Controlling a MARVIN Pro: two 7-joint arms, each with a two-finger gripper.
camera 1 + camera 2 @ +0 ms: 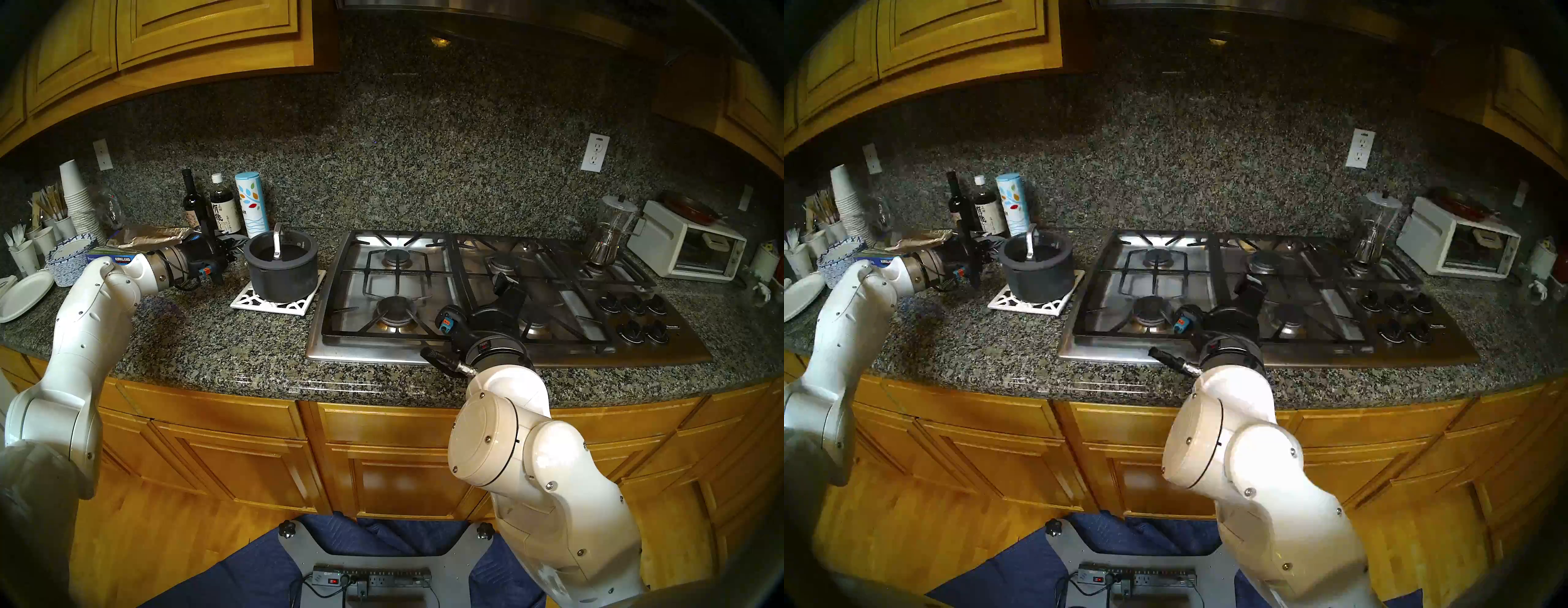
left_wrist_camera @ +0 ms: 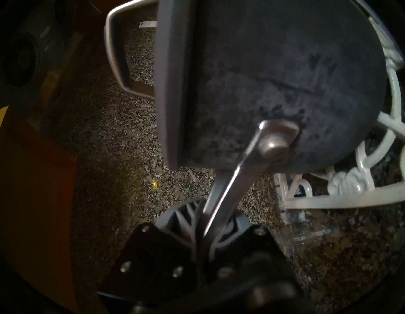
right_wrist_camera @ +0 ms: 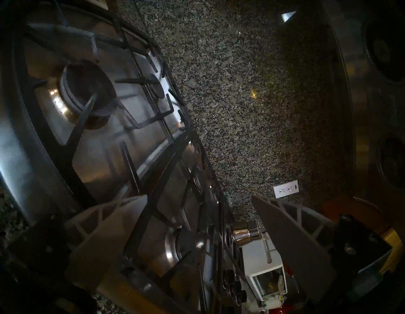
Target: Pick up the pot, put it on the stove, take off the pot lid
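The dark grey pot (image 1: 284,271) (image 1: 1038,274) stands on a white trivet (image 1: 254,302) on the counter, just left of the stove (image 1: 356,297) (image 1: 1115,293). The glass pot lid (image 1: 282,251) sits on it, arched silver handle up. My left gripper (image 1: 230,255) (image 2: 215,210) reaches in from the left and is shut on the pot's long metal handle (image 2: 236,179), close to the pot wall (image 2: 285,76). My right gripper (image 1: 505,284) (image 3: 197,197) hangs open over the stove's front middle grate (image 3: 153,208), holding nothing.
Bottles (image 1: 222,208) and a tall canister (image 1: 251,204) stand behind the pot. Paper cups (image 1: 78,199), plates and a foil box (image 1: 114,257) crowd the far left. A glass coffee maker (image 1: 611,237) sits on the back right burner beside a white toaster oven (image 1: 695,250). Knobs (image 1: 632,314) line the stove's right front.
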